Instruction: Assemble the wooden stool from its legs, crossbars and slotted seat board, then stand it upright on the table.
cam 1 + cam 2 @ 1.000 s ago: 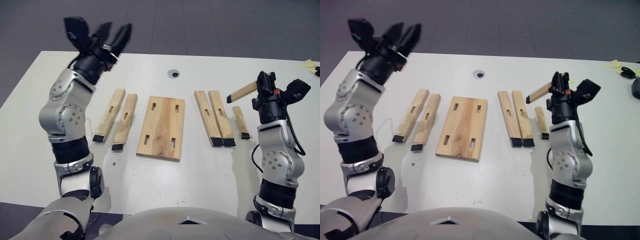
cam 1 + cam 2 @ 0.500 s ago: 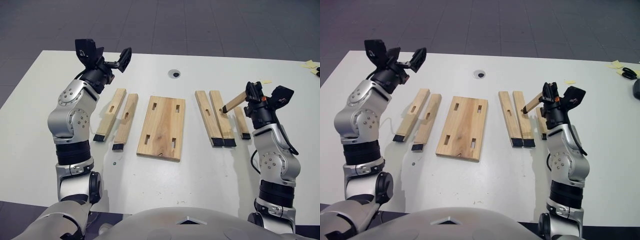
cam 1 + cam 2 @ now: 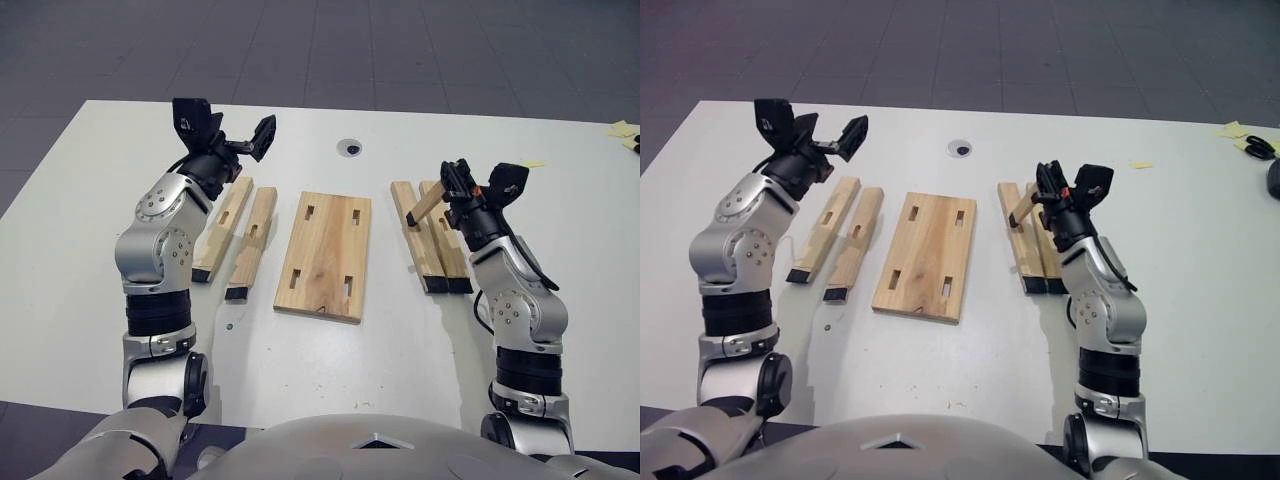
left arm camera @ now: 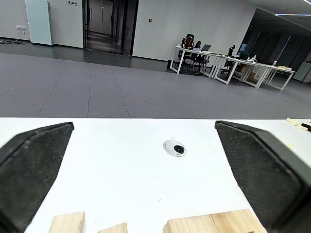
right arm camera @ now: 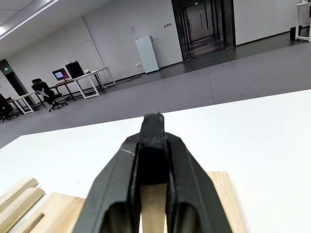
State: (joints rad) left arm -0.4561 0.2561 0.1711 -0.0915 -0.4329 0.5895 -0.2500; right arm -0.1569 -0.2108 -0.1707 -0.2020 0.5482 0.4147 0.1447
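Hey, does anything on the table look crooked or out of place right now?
Only one piece: the short crossbar is off the table, tilted, clamped in the right gripper above the right pair of legs. The seat board and the left legs lie flat; no damage shows.

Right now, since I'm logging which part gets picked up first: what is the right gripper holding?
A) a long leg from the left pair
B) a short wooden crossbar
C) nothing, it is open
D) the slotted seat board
B: the right gripper is shut on a short crossbar, held raised over the right pair of legs, while the seat board lies flat on the table.
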